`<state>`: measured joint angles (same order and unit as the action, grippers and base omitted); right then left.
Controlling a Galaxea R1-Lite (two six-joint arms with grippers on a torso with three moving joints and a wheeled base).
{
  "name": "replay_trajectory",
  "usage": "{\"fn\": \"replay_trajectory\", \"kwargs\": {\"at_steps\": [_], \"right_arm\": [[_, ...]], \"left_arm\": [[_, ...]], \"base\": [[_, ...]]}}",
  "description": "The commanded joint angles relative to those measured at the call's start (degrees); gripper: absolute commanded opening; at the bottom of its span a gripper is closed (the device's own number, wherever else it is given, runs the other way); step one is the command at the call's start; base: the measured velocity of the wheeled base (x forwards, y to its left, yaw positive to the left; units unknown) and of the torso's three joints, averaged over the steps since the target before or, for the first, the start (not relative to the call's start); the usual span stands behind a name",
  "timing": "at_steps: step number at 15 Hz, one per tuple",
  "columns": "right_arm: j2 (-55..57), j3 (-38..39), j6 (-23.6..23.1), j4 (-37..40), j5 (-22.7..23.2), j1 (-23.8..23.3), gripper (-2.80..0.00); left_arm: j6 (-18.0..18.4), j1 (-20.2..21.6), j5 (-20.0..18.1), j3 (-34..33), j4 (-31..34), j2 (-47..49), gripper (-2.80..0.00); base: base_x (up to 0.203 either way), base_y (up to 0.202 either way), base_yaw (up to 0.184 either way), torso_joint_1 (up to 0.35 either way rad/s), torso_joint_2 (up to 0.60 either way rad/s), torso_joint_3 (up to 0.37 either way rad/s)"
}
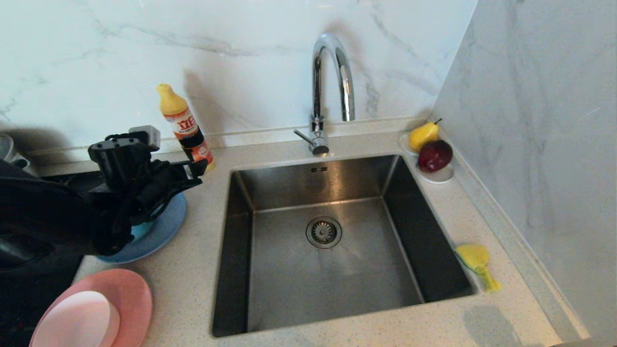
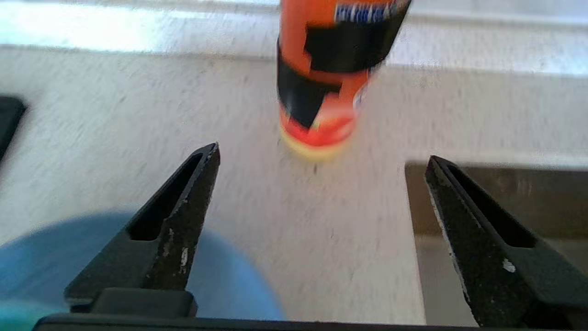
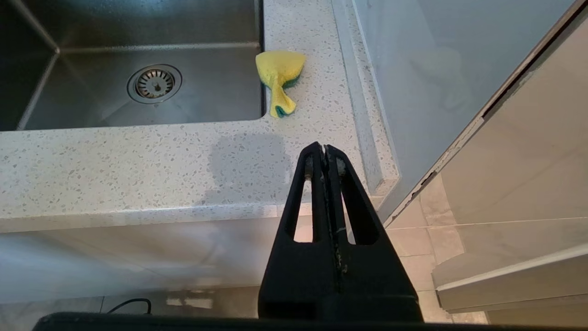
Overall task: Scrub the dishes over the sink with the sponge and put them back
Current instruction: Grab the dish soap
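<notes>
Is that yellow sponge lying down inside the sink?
No. The sponge lies crumpled on the counter just past the right rim of the sink, whose basin holds only its drain strainer.

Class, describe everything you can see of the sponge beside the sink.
The sponge is small, yellow foam with a green scouring face showing at its underside and one end in the right wrist view. It looks soft and crumpled: one end broad, the other pinched and twisted into a narrow tail. It lies on the speckled countertop at the sink's right rim, near the front corner. Only the counter touches it; no gripper is near.
</notes>
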<state>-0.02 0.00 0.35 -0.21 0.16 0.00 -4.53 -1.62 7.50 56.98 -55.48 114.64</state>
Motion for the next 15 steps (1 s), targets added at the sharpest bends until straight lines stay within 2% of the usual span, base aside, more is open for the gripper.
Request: {"fn": "replay_trajectory", "kwargs": {"at_steps": [1, 4, 9, 15], "right_arm": [[0.0, 0.0, 0.0, -0.1, 0.0, 0.0, -2.80], [0.0, 0.0, 0.0, 0.0, 0.0, 0.0, -2.80], [0.0, 0.0, 0.0, -0.1, 0.0, 0.0, -2.80], [0.0, 0.0, 0.0, 0.0, 0.0, 0.0, -2.80]], "left_arm": [[0.0, -0.5, 0.4, 3.6, -0.5, 3.5, 0.00], [0.2, -1.4, 1.9, 7.3, -0.7, 6.1, 0.00], [0.5, -1.4, 2.1, 12.2, -3.0, 10.6, 0.00], [0.6, -1.4, 2.2, 18.9, -2.8, 13.7, 0.00]], "base": [[0.000, 0.000, 0.000, 0.000, 0.00, 0.000], [0.000, 0.000, 0.000, 0.000, 0.00, 0.000], [0.000, 0.000, 0.000, 0.000, 0.00, 0.000], [0.000, 0.000, 0.000, 0.000, 0.00, 0.000]]}}
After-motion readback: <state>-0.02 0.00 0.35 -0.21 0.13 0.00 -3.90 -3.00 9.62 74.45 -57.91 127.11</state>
